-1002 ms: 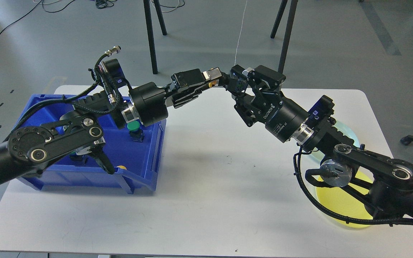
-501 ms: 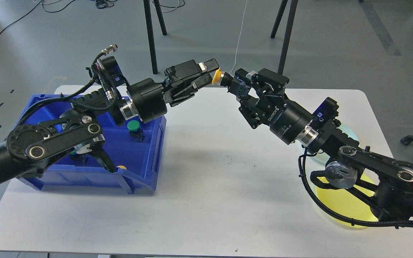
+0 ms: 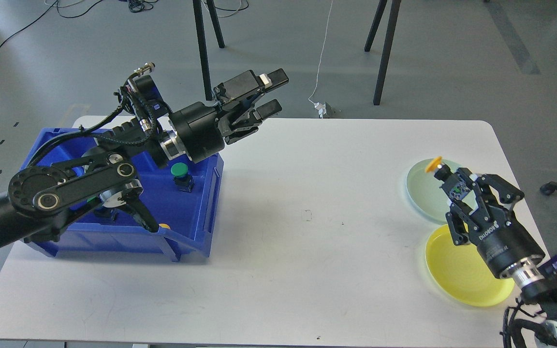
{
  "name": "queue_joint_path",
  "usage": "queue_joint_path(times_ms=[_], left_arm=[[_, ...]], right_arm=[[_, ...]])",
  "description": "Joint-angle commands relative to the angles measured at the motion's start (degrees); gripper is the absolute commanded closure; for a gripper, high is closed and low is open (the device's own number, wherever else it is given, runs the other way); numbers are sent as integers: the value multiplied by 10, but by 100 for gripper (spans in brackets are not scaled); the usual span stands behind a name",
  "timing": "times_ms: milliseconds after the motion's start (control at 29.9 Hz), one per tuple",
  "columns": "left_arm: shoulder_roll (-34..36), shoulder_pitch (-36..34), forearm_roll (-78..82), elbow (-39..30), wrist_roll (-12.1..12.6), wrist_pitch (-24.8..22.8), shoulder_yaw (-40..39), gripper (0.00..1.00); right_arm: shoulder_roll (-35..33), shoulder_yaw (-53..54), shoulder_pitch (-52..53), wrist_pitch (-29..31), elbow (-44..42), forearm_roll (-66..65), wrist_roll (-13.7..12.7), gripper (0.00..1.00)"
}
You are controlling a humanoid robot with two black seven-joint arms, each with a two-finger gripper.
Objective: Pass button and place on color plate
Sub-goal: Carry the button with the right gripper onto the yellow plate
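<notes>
My right gripper (image 3: 458, 185) is shut on a yellow-capped button (image 3: 437, 165) and holds it over the right side of the table, above the pale green plate (image 3: 422, 192). The yellow plate (image 3: 457, 275) lies just nearer, partly under the right arm. My left gripper (image 3: 272, 92) is open and empty, raised above the table's back edge beside the blue bin (image 3: 196, 227). A green-capped button (image 3: 180, 175) stands in the bin; a bit of another yellow button (image 3: 164, 225) shows at the bin's front lip.
The blue bin sits at the table's left, with my left arm (image 3: 70, 186) crossing over it. Black stand legs (image 3: 206, 48) rise behind the table. The white table (image 3: 307, 232) stretches between bin and plates.
The right gripper took the yellow button from the left gripper and swung it right and down to the plates. The left gripper opened and stayed nearly in place.
</notes>
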Motion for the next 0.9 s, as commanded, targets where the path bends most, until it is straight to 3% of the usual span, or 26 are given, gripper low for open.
queue_joint_path(times_ms=[0,134,200,301,367,434,468,601,735,868], left_arm=[[-11,-2,0,4,0,2,0,5],[-6,-1,0,1,0,5,0,6],[-4,-2,5,1,0,7,6,6],[28,-8,21,-1,0,7,11,6],[86,-14,51,-15,0,-1,13,7],[154,-33,92,-50,0,-18,26,8],[189,-47,118,-61,0,-37,40,8],[257,-111,226,-48,0,-87,114,7],[308,-129,343,-19,0,-58,163,8],[328,-103,449,16,0,-49,171,8]], right_arm=[[15,8,-57,-45,-3,83,3,99],[28,11,-77,-50,-7,136,6,99],[31,9,-77,-53,-10,139,3,92],[45,9,-74,-69,-13,140,1,65],[54,7,-71,-85,-22,140,0,54],[57,8,-69,-89,-23,141,0,27],[57,8,-69,-89,-23,141,0,2],[59,8,-68,-89,-19,147,0,1],[58,14,-72,-82,-3,150,2,1],[58,25,-72,-79,24,150,6,1]])
